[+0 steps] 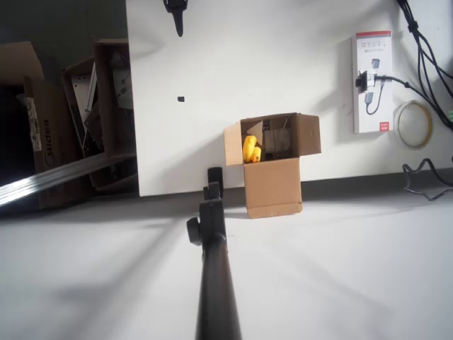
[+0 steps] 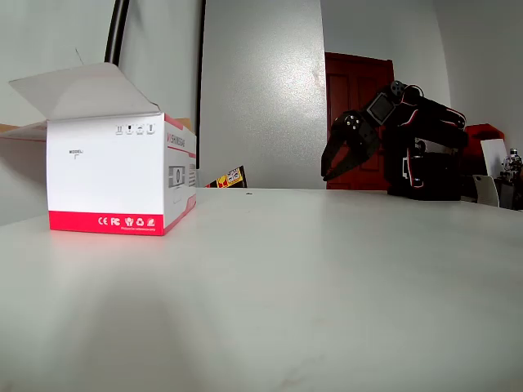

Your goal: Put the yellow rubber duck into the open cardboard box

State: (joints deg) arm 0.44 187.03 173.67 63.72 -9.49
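Yellow rubber duck (image 1: pixel 250 150) sits inside the open cardboard box (image 1: pixel 272 185), seen from the overhead view. It rests against the box's left inner wall, next to some grey-brown papery clutter that takes up the rest of the inside. The box is small and light brown, with its flaps spread outward: one to the left, one to the right, and a long one folded down toward the lower part of the picture, past the front edge of the white table (image 1: pixel 283 78). The box stands at that front edge, roughly in the middle of the picture.

The gripper (image 1: pixel 178 27) shows at the top edge of the overhead view as a dark pointed shape, well apart from the duck and the box, with bare table between them. A small dark mark (image 1: pixel 181 99) lies on the table below it. From this angle the fingers merge into one tip, so whether they are parted cannot be told here.

In the fixed view, taken low across the table, the black arm stands at the far right with the gripper (image 2: pixel 330 174) hanging above the tabletop (image 2: pixel 286 278), pointing down and to the left. Its fingers appear shut and hold nothing, though they are small and dark against a red door (image 2: pixel 353 90).

A white and red product box (image 2: pixel 114 184) with its lid flap raised stands on the left in the fixed view. In the overhead view it lies at the table's right side, with a roll of tape (image 1: pixel 413 123) beside it and black cables (image 1: pixel 425 49) nearby
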